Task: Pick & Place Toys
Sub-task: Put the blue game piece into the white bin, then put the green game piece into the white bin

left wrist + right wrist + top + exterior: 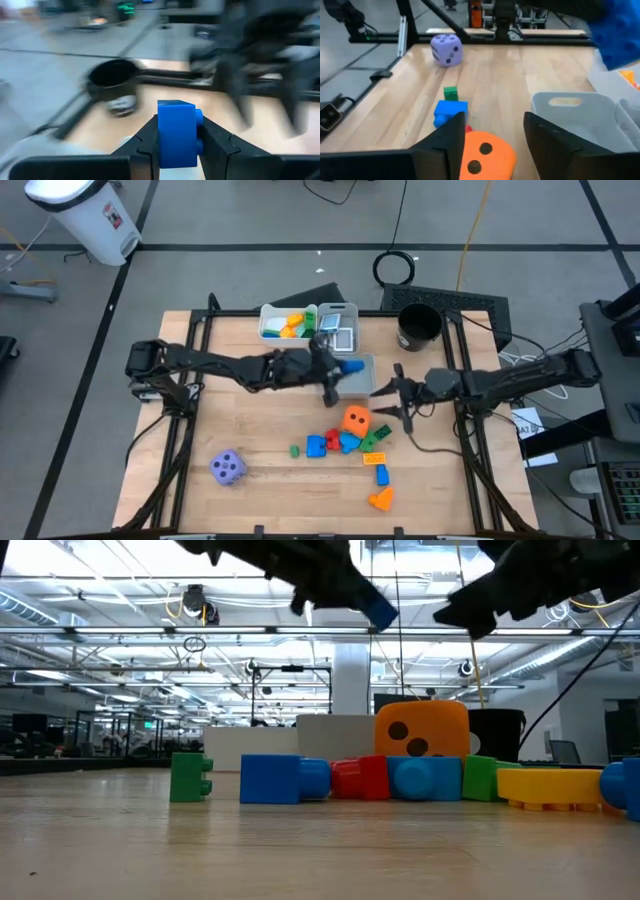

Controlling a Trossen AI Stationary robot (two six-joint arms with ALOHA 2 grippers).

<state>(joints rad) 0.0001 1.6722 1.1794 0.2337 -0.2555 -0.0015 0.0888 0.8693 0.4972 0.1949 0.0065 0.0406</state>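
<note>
Left gripper is clamped on a blue block, held up in the air over the grey bin, center of the high view. In the low view it's near the top edge, well above the desk. Right gripper sits just right of that bin w/ fingers spread, nothing in them, orange die right below it. Rest of the blocks are clustered center-bottom: green block, red + blue ones by the die, a yellow piece and an orange piece lower right. Purple die is off alone at lower left. White bin at upper center has some blocks in it already, black cup to its right.
</note>
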